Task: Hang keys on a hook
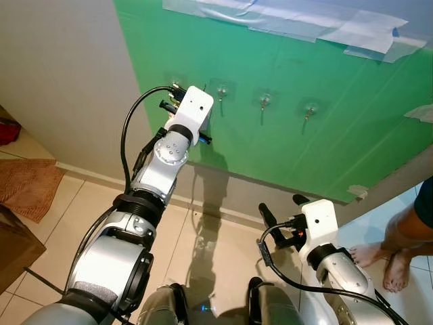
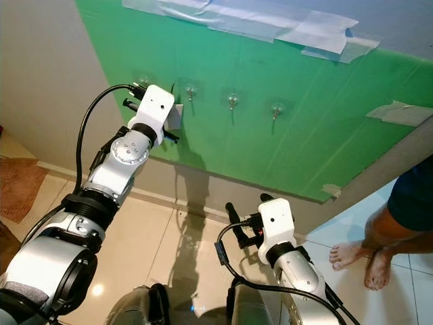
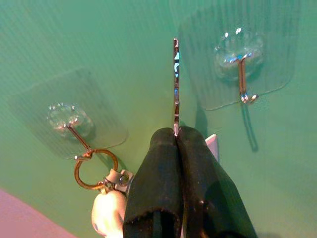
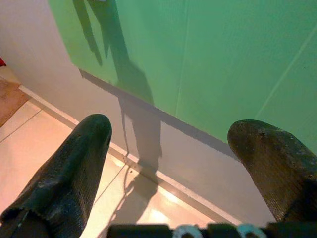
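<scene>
Head eyes overlook wall hooks (image 1: 265,101); wrists close.

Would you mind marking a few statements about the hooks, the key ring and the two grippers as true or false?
1. The key ring is looped on a hook. True.
2. The left gripper is wide open. False: its fingers are pressed together on a thin metal strip.
3. The right gripper is holding the keys. False: it is open and empty, low near the floor.
4. The hooks are stuck on a green sheet on the wall. True.
5. A person's bare feet stand on the robot's right. True.
</scene>
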Tool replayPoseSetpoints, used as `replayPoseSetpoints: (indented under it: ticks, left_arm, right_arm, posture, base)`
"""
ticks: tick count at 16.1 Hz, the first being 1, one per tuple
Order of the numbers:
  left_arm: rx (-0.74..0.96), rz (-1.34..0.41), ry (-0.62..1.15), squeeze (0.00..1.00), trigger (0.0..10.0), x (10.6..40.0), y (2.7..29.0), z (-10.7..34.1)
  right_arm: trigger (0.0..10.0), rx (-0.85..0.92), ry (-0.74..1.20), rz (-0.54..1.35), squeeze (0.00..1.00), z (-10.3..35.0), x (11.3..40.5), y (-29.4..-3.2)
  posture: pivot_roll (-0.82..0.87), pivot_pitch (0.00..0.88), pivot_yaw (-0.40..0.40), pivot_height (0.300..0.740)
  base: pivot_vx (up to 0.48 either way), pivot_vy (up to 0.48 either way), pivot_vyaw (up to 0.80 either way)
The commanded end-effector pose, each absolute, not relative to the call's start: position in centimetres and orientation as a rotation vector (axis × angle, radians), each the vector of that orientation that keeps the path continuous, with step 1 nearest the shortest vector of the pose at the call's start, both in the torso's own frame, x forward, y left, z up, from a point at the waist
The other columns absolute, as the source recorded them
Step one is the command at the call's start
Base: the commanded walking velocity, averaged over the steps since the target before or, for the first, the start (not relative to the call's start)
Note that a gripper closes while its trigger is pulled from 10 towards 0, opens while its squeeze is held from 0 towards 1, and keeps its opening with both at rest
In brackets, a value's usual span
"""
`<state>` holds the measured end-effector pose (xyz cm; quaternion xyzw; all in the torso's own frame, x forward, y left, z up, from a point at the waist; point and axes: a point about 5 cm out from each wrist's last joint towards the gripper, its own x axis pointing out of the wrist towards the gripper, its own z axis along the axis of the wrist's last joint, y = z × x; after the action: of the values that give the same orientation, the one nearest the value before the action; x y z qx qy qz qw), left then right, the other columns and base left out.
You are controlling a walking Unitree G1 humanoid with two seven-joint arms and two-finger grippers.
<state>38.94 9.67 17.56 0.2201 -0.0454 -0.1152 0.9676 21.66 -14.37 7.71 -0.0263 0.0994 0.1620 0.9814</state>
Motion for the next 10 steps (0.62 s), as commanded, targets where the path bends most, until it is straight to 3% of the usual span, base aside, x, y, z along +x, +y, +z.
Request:
replayPoseSetpoints:
  ticks: [1, 10]
  left_arm:
    - [0.454, -0.263, -0.114, 0.00, 0.0, 39.0, 8.9, 18.1]
    - [0.468, -0.328, -0.152, 0.00, 0.0, 38.7, 7.2, 18.3]
  right_arm:
    - [10.0, -0.052, 0.204, 0.318, 0.00, 7.5, 21.6, -14.7]
    - [10.0, -0.050, 0.202, 0.313, 0.00, 7.6, 21.6, -14.7]
  posture:
    - [-0.26, 0.177, 0.017, 0.710]
    - [-0.27, 0.177, 0.019, 0.710]
  base:
    - [0.000, 0.000, 0.00]
    - [0.000, 0.000, 0.00]
